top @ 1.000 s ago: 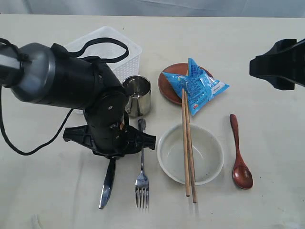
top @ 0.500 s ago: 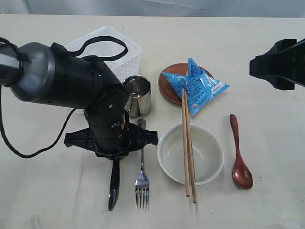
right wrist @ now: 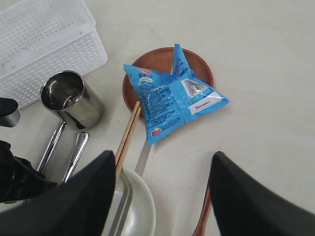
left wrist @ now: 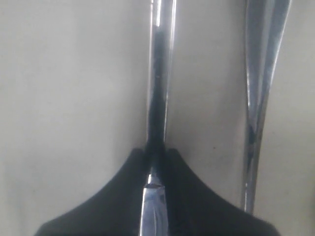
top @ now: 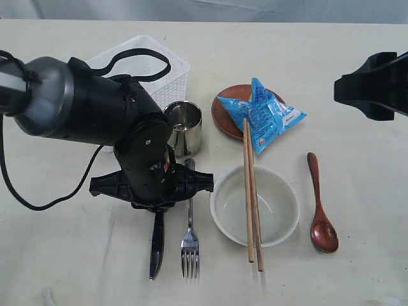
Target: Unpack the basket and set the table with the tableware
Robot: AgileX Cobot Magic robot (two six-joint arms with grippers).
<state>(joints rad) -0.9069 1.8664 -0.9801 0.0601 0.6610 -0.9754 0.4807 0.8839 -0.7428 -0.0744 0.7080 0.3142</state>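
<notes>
**Knife swings straight beside the fork**

Swung round from its slant of a second ago, the knife [top: 156, 252] now lies almost parallel to the fork [top: 189, 237]. It is just left of the fork on the near part of the table [top: 357, 204]. The left gripper [left wrist: 156, 153] has shifted slightly right with it. Its black fingers are pinched closed on the knife, low over the tabletop.

Just beyond the fork's far end stands the steel cup [top: 183, 127]. Behind the cup, at far left, is the white basket [top: 171, 71], partly hidden by the left arm.

Right of the fork sits the off-white bowl [top: 220, 197] with two chopsticks [top: 250, 191] laid across it. Their far ends reach toward the brown plate [top: 224, 113], where a blue snack packet [top: 266, 116] rests. The wooden spoon [top: 320, 220] lies right of the bowl, apart from it.

The right gripper [right wrist: 162, 162] hangs above the far right of the table, fingers spread wide and holding nothing.
</notes>
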